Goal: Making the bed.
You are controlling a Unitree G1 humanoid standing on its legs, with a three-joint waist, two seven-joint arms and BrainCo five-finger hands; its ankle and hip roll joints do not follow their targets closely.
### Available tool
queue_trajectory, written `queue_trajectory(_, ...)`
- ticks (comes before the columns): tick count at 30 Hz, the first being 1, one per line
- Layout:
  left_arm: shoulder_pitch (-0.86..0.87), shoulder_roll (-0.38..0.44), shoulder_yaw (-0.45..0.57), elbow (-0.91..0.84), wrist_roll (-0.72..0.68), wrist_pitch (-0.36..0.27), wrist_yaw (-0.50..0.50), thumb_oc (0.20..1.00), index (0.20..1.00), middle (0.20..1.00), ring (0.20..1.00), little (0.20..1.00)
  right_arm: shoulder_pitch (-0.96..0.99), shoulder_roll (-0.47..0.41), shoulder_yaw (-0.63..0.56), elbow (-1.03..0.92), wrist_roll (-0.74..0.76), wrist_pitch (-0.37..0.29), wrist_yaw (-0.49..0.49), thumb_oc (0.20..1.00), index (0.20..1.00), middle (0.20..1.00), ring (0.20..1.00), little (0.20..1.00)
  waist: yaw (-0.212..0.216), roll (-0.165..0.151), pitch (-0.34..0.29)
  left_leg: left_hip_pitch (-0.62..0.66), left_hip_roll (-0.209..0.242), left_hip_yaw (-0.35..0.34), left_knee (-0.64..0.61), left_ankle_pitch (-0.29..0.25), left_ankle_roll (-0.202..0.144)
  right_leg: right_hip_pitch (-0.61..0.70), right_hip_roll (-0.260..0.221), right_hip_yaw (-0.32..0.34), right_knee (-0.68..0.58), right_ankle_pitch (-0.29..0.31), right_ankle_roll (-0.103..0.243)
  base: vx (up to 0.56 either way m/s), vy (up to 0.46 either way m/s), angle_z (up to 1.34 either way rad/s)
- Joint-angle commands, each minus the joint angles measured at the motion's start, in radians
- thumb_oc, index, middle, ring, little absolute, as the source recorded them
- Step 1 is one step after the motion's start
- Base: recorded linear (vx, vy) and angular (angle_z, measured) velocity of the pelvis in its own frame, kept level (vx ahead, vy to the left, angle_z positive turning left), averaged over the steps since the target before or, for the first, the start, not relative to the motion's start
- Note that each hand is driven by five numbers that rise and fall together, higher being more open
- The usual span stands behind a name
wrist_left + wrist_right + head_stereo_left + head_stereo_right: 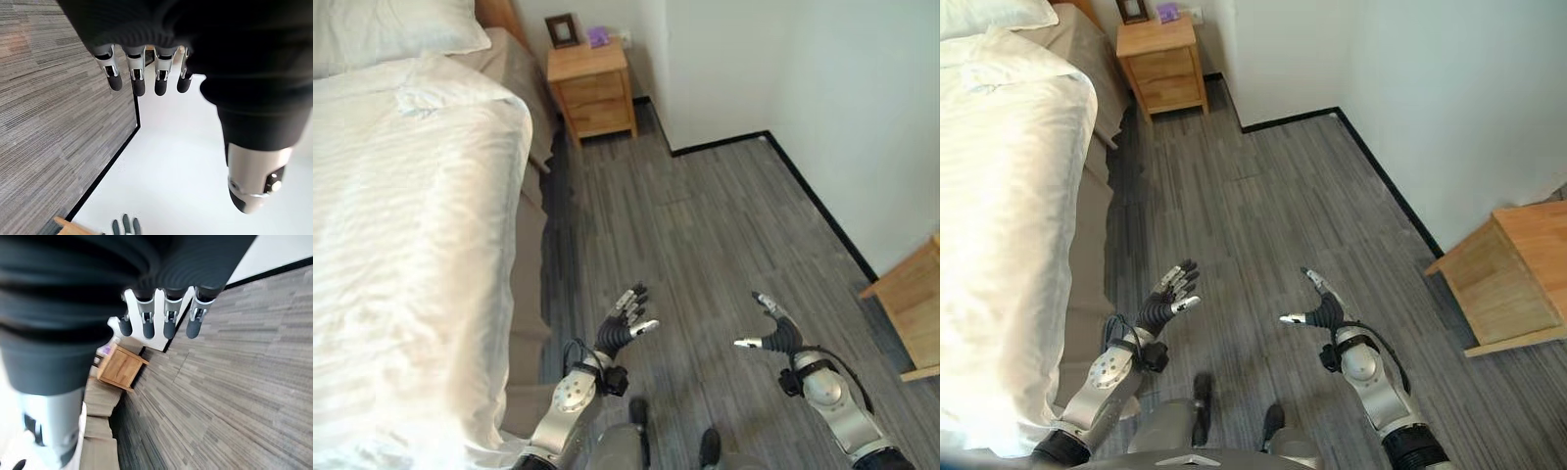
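Since nothing is grasped, the left hand point(625, 323) and right hand point(773, 333) are held wide over the floor point(705, 225), the duvet point(411, 245) lying at nine o'clock, probably awaiting approach.

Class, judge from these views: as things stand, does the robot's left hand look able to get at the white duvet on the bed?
Probably yes. The left hand hangs open over bare floor, holding nothing, and the white duvet drapes over the bed's edge just to its left, with nothing between them.
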Motion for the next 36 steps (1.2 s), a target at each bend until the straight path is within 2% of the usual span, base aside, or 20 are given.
queue_trajectory(1,-0.005,0.009,0.032,-0.096,-0.026,-0.035,-0.017,1.0,1.0,1.0,1.0,1.0,-0.024,-0.015,-0.005,-0.081,0.022,-0.06,-0.009,1.0,1.0,1.0,1.0,1.0,0.031,-0.017,-0.05,0.001,-0.015,0.017,-0.019,0.089,-0.013,0.089,-0.044,0.034,0.015,-0.058,0.175,0.25,0.069,0.0)
queue_trajectory(3,-0.008,0.012,0.029,-0.107,-0.029,-0.028,-0.018,1.0,1.0,1.0,1.0,1.0,-0.016,-0.006,-0.002,-0.097,0.006,-0.059,-0.003,1.0,1.0,1.0,1.0,1.0,0.039,-0.035,-0.066,0.027,-0.034,0.002,-0.019,0.094,0.009,0.101,-0.052,0.051,0.096,-0.071,0.176,0.28,0.077,-0.24)
queue_trajectory(5,-0.014,0.025,0.019,-0.109,-0.024,-0.029,-0.021,1.0,1.0,1.0,1.0,1.0,-0.02,0.0,0.011,-0.102,0.003,-0.069,0.005,1.0,1.0,1.0,1.0,1.0,0.037,-0.057,-0.061,0.086,-0.053,0.006,-0.019,0.059,0.043,0.035,-0.075,0.054,0.317,-0.039,0.224,0.29,0.115,-0.25)
queue_trajectory(6,-0.015,0.025,0.019,-0.109,-0.024,-0.029,-0.021,1.0,1.0,1.0,1.0,1.0,-0.021,0.0,0.011,-0.102,0.003,-0.069,0.004,1.0,1.0,1.0,1.0,1.0,0.04,-0.054,-0.062,0.083,-0.049,0.008,-0.019,0.061,0.043,0.029,-0.072,0.057,0.318,-0.036,0.223,0.24,0.117,-0.01)
queue_trajectory(7,-0.042,0.043,0.002,-0.104,-0.003,-0.025,-0.026,1.0,1.0,1.0,1.0,1.0,-0.044,-0.017,0.03,-0.129,-0.044,-0.067,0.021,1.0,1.0,1.0,1.0,1.0,0.015,-0.052,-0.04,0.144,-0.058,-0.019,-0.019,0.028,0.068,-0.105,-0.092,0.079,0.579,0.097,0.28,0.21,0.087,0.08)
queue_trajectory(9,-0.073,0.052,-0.012,-0.097,0.009,-0.034,-0.015,1.0,1.0,1.0,1.0,1.0,-0.051,-0.015,0.032,-0.14,-0.047,-0.069,0.019,1.0,1.0,1.0,1.0,1.0,-0.011,-0.027,-0.025,0.18,-0.037,-0.046,-0.019,0.011,0.073,-0.211,-0.083,0.105,0.716,0.132,0.272,0.29,0.068,0.82)
queue_trajectory(10,-0.107,0.061,-0.016,-0.09,0.015,-0.033,-0.015,1.0,1.0,1.0,1.0,1.0,-0.057,-0.016,0.021,-0.146,-0.04,-0.064,0.015,1.0,1.0,1.0,1.0,1.0,-0.025,-0.024,-0.02,0.196,-0.038,-0.064,-0.019,-0.007,0.067,-0.254,-0.116,0.098,0.672,0.102,0.25,0.23,-0.004,1.07)
queue_trajectory(11,-0.108,0.061,-0.016,-0.09,0.014,-0.033,-0.015,1.0,1.0,1.0,1.0,1.0,-0.057,-0.016,0.02,-0.146,-0.04,-0.064,0.015,1.0,1.0,1.0,1.0,1.0,-0.029,-0.025,-0.018,0.197,-0.041,-0.068,-0.019,-0.009,0.067,-0.25,-0.119,0.094,0.673,0.097,0.25,0.22,-0.054,0.79)
queue_trajectory(13,-0.127,0.063,-0.025,-0.084,0.003,-0.035,-0.018,1.0,1.0,1.0,1.0,1.0,-0.049,-0.015,0.007,-0.151,-0.02,-0.063,0.012,1.0,1.0,1.0,1.0,1.0,-0.055,-0.032,-0.018,0.211,-0.059,-0.106,-0.019,-0.023,0.059,-0.255,-0.112,0.125,0.525,0.066,0.226,0.23,-0.09,0.83)
queue_trajectory(14,-0.135,0.059,-0.027,-0.08,-0.004,-0.037,-0.021,1.0,1.0,1.0,1.0,1.0,-0.042,-0.012,0.001,-0.148,-0.009,-0.064,0.007,1.0,1.0,1.0,1.0,1.0,-0.074,-0.04,-0.019,0.219,-0.072,-0.136,-0.019,-0.032,0.054,-0.24,-0.097,0.171,0.397,0.051,0.217,0.32,-0.162,1.36)
queue_trajectory(15,-0.143,0.053,-0.027,-0.069,-0.013,-0.038,-0.027,1.0,1.0,1.0,1.0,1.0,-0.021,-0.013,-0.017,-0.142,0.001,-0.062,0.004,1.0,1.0,1.0,1.0,1.0,-0.096,-0.053,-0.028,0.226,-0.093,-0.178,-0.019,-0.046,0.045,-0.241,-0.077,0.279,0.238,0.067,0.226,0.27,-0.148,1.14)
queue_trajectory(16,-0.143,0.053,-0.028,-0.064,-0.014,-0.039,-0.032,1.0,1.0,1.0,1.0,1.0,-0.01,-0.013,-0.021,-0.14,0.002,-0.058,0.008,1.0,1.0,1.0,1.0,1.0,-0.102,-0.057,-0.032,0.232,-0.097,-0.192,-0.019,-0.06,0.045,-0.232,-0.087,0.297,0.181,0.086,0.23,0.25,-0.13,1.57)
queue_trajectory(18,-0.133,0.059,-0.017,-0.057,-0.001,-0.041,-0.035,1.0,1.0,1.0,1.0,1.0,-0.004,-0.009,-0.024,-0.129,0.008,-0.058,0.012,1.0,1.0,1.0,1.0,1.0,-0.102,-0.068,-0.046,0.245,-0.101,-0.201,-0.019,-0.073,0.046,-0.204,-0.12,0.275,0.121,0.127,0.246,0.16,-0.108,1.12)
queue_trajectory(20,-0.094,0.053,0.003,-0.058,-0.002,-0.031,-0.04,1.0,1.0,1.0,1.0,1.0,0.008,0.0,-0.022,-0.129,0.004,-0.051,0.027,1.0,1.0,1.0,1.0,1.0,-0.096,-0.079,-0.072,0.263,-0.104,-0.196,-0.019,-0.082,0.05,-0.171,-0.126,0.282,0.088,0.145,0.239,0.12,-0.064,0.41)
queue_trajectory(22,-0.077,0.052,0.011,-0.061,-0.006,-0.029,-0.043,1.0,1.0,1.0,1.0,1.0,0.017,0.001,-0.023,-0.133,0.005,-0.05,0.032,1.0,1.0,1.0,1.0,1.0,-0.095,-0.077,-0.081,0.275,-0.102,-0.194,-0.019,-0.099,0.052,-0.151,-0.127,0.275,0.072,0.134,0.237,0.11,-0.034,0.03)
queue_trajectory(23,-0.047,0.047,0.022,-0.06,-0.005,-0.025,-0.045,1.0,1.0,1.0,1.0,1.0,0.032,0.006,-0.026,-0.142,0.008,-0.051,0.042,1.0,1.0,1.0,1.0,1.0,-0.093,-0.077,-0.091,0.28,-0.101,-0.192,-0.019,-0.094,0.053,-0.14,-0.131,0.266,0.058,0.144,0.235,0.08,-0.048,-0.07)
queue_trajectory(24,-0.019,0.032,0.26,0.211,0.084,0.058,0.125,1.0,1.0,1.0,1.0,1.0,0.041,0.046,-0.108,0.06,0.404,0.026,0.06,1.0,1.0,1.0,1.0,1.0,-0.097,-0.042,-0.113,0.263,0.028,0.067,0.034,-0.088,-0.026,-0.051,-0.115,-0.039,0.021,0.043,0.16,0.04,-0.033,-0.06)
queue_trajectory(27,-0.03,0.064,0.267,0.091,0.134,0.046,0.124,1.0,1.0,1.0,1.0,1.0,0.022,0.021,-0.108,0.044,0.358,0.015,0.058,1.0,1.0,1.0,1.0,1.0,-0.099,-0.039,-0.129,0.275,0.022,0.07,0.003,-0.08,-0.022,-0.046,-0.12,-0.04,0.015,0.048,0.169,-0.01,0.067,0.27)
queue_trajectory(30,-0.025,0.086,0.298,-0.038,0.2,-0.009,0.157,1.0,1.0,1.0,1.0,1.0,-0.048,-0.015,-0.106,-0.01,0.297,-0.022,0.043,1.0,1.0,1.0,1.0,1.0,-0.08,-0.038,-0.139,0.292,0.011,0.053,-0.002,-0.089,-0.01,-0.054,-0.133,-0.03,0.015,0.066,0.181,-0.01,0.107,-0.05)
queue_trajectory(36,-0.038,0.102,0.338,-0.086,0.228,-0.077,0.217,1.0,1.0,1.0,1.0,1.0,-0.096,-0.038,-0.152,-0.099,0.178,-0.088,-0.024,1.0,1.0,1.0,1.0,1.0,-0.059,-0.047,-0.153,0.301,-0.011,0.042,-0.005,-0.108,0.014,-0.052,-0.161,-0.035,0.043,0.081,0.205,0.04,0.116,-0.04)
